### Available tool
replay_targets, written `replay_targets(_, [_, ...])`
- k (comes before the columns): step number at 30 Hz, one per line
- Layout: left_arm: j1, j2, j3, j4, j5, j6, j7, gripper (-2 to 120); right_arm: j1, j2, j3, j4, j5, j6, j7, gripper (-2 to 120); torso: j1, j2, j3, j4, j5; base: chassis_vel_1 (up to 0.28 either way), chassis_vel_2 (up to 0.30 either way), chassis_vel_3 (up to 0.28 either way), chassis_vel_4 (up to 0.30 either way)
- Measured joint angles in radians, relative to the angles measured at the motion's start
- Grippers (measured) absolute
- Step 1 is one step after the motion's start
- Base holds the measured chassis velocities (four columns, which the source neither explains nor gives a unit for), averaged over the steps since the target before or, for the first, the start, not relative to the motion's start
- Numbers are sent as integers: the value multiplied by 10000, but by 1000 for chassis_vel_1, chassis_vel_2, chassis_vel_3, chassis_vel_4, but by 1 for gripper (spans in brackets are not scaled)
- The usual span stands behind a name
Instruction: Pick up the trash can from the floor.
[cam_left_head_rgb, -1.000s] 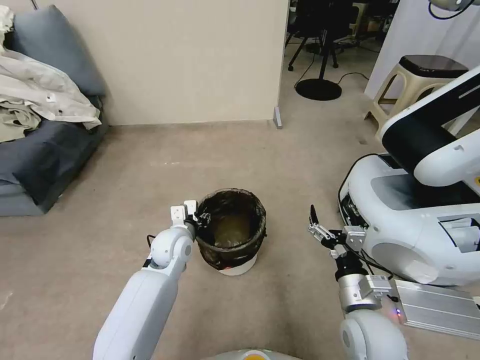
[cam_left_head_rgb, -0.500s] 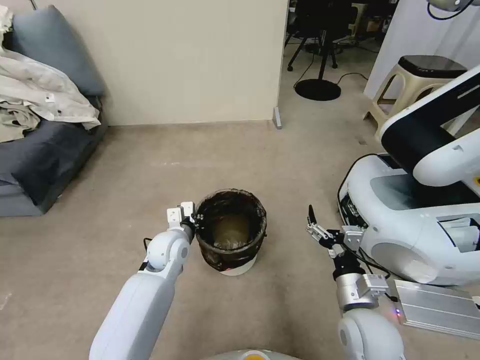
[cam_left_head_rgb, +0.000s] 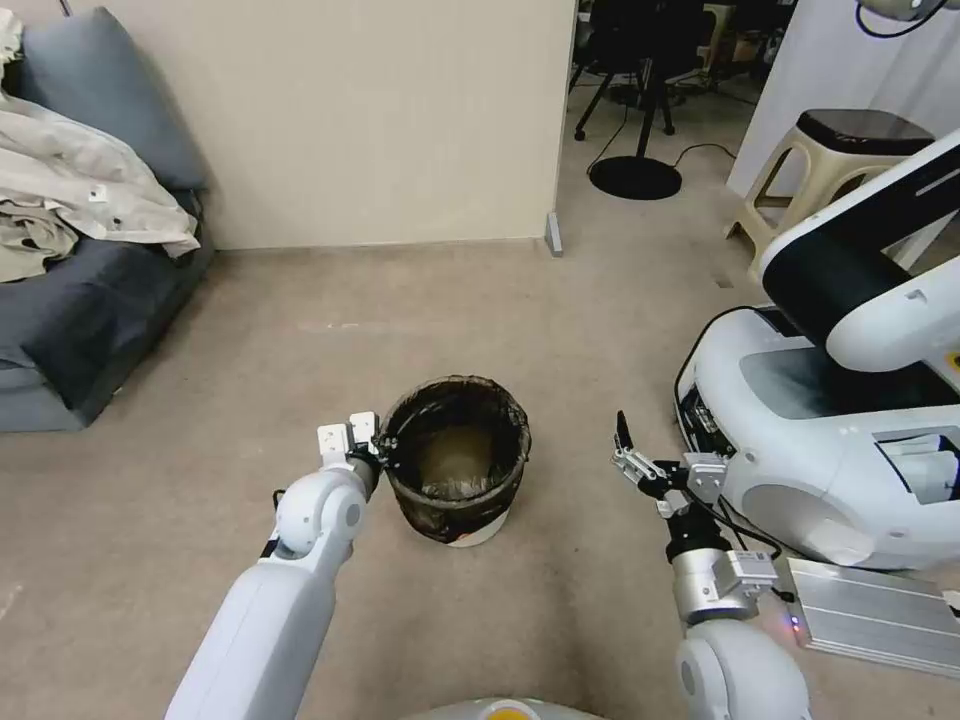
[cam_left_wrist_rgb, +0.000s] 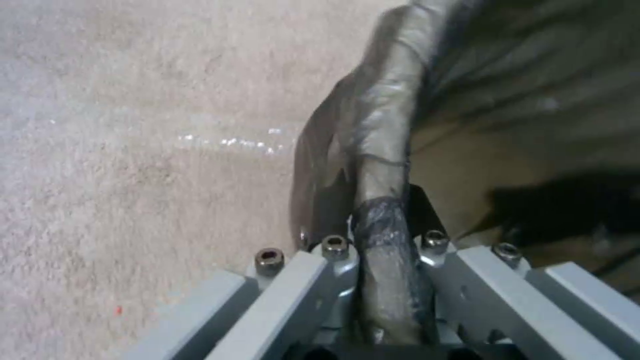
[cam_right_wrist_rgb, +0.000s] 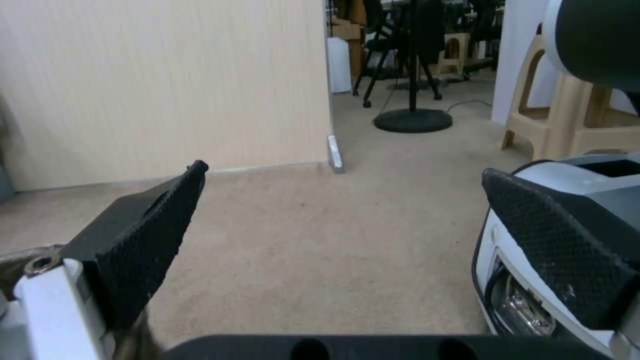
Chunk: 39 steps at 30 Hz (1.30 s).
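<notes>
The trash can (cam_left_head_rgb: 455, 462), a small white bin lined with a dark crinkly bag, is on the beige floor (cam_left_head_rgb: 560, 330) in the middle of the head view. It leans a little, and its white bottom edge shows on the near side. My left gripper (cam_left_head_rgb: 382, 447) is shut on the can's left rim. In the left wrist view the bag-wrapped rim (cam_left_wrist_rgb: 385, 145) runs between the jaws of the left gripper (cam_left_wrist_rgb: 380, 227). My right gripper (cam_left_head_rgb: 626, 452) hangs open to the right of the can, apart from it. Its black fingers (cam_right_wrist_rgb: 150, 235) are spread wide with nothing between them.
Another robot's large white base (cam_left_head_rgb: 800, 440) stands close on the right, with a flat silver box (cam_left_head_rgb: 880, 612) beside it. A grey sofa with pale cloths (cam_left_head_rgb: 70, 260) is at the left. A beige partition (cam_left_head_rgb: 380, 120) is behind, and beyond it a stool (cam_left_head_rgb: 845, 160) and a stand's round foot (cam_left_head_rgb: 635, 178).
My left arm has drawn back to the left with the rim in its grip. The can has shifted slightly left and up with it, and tilted. The right arm has barely moved.
</notes>
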Motion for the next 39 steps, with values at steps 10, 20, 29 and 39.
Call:
replay_targets(10, [522,168,-648,-1323,-779,-114,-42,1,-120,-55,-20,169,0,-9,0,100,0,0,-3,3,12,0,0,0,0])
replay_targets(20, [710,217,-918,-2326,-1477,-46,-314,1,-210,-171,11,302,26,-48,12,100,0,0,-4,2,12,0,0,0,0])
replay_targets(29, [956,269,-1163,-3049,-1758,-42,-403,1,-203,-252,61,328,105,-82,22,100,-1,1,-5,3,12,0,0,0,0])
replay_targets(39, [1108,318,-1417,-3395,-1911,-42,-445,1,-139,-282,83,329,159,-120,23,100,-1,1,-5,3,11,0,0,0,0])
